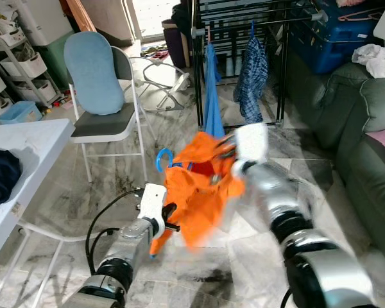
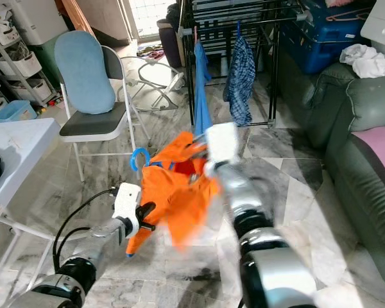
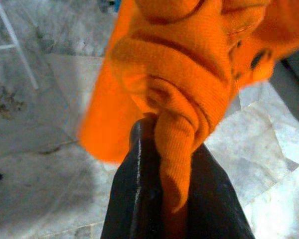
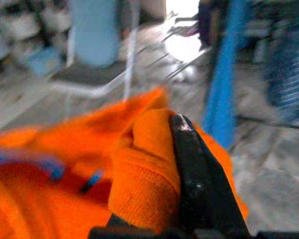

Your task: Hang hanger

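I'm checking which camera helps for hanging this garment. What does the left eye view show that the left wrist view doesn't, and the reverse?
Left eye view alone: the drying rack with a blue cloth and checked cloth hanging, the folding chair, the blue hanger hook and the right gripper. Left wrist view alone: a fold of fabric pinched between the left gripper's jaws. Both: the orange garment and marble floor.

A lived-in room of a home, used for laundry and storage.

A dark green sofa (image 1: 362, 128) stands on a marble-patterned tile floor (image 1: 115, 186) beside a black drying rack (image 1: 244, 38) hung with a blue garment (image 1: 211, 96) and a checked one (image 1: 251, 80). A folding chair (image 1: 106, 96), a white table (image 1: 25, 144), shelves of baskets (image 1: 13, 64) and what looks like a blue suitcase (image 1: 333, 32) crowd the edges.
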Available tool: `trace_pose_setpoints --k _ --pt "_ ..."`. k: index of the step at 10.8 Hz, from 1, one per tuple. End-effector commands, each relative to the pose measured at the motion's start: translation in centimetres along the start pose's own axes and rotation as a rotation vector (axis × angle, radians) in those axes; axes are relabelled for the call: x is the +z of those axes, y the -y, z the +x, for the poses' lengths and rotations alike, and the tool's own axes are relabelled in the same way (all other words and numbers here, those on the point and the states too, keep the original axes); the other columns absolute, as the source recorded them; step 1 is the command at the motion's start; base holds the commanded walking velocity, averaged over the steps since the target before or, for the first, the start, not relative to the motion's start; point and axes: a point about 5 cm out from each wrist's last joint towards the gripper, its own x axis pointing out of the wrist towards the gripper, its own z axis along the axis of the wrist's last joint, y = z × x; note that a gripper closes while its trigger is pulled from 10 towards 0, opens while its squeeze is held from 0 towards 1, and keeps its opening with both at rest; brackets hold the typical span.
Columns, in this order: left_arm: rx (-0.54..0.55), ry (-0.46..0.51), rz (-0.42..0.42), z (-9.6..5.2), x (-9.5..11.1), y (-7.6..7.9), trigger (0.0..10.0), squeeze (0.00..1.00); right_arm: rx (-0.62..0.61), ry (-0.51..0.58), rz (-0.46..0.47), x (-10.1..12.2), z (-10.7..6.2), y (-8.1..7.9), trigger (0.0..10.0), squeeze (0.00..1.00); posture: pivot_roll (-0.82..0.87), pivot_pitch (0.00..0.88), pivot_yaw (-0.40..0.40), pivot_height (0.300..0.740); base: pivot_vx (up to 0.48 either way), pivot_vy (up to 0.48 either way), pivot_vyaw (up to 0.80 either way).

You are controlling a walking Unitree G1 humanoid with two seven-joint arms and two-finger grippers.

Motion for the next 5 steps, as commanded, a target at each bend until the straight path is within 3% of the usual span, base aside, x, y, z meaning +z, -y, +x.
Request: trace_pose_setpoints --k 1,2,4,5 --pt "0.041 0.014 -0.028 -0.1 0.4 -0.7 0.0 0.00 0.094 -0.085 -0.017 -2.3 -0.5 -1.6 0.0 0.00 -0.13 0.000 0.103 0.740 0.000 0.000 0.00" --pt "0.046 0.018 -0.042 0.0 0.6 -0.5 0.0 0.00 0.142 -0.135 -0.032 -4.1 -1.2 -2.3 0.0 0.00 -0.13 0.000 0.103 0.740 0.000 0.000 0.00" --pt "0.048 0.025 -0.054 0.1 0.8 -0.5 0.0 0.00 0.176 -0.178 -0.053 -5.8 -2.1 -2.8 0.0 0.00 -0.13 0.000 0.107 0.740 0.000 0.000 0.00" --pt "0.055 0.023 -0.065 0.1 0.8 -0.6 0.0 0.00 0.183 -0.189 -0.070 -6.4 -2.5 -2.9 6.0 0.00 -0.13 0.000 0.110 0.740 0.000 0.000 0.00"
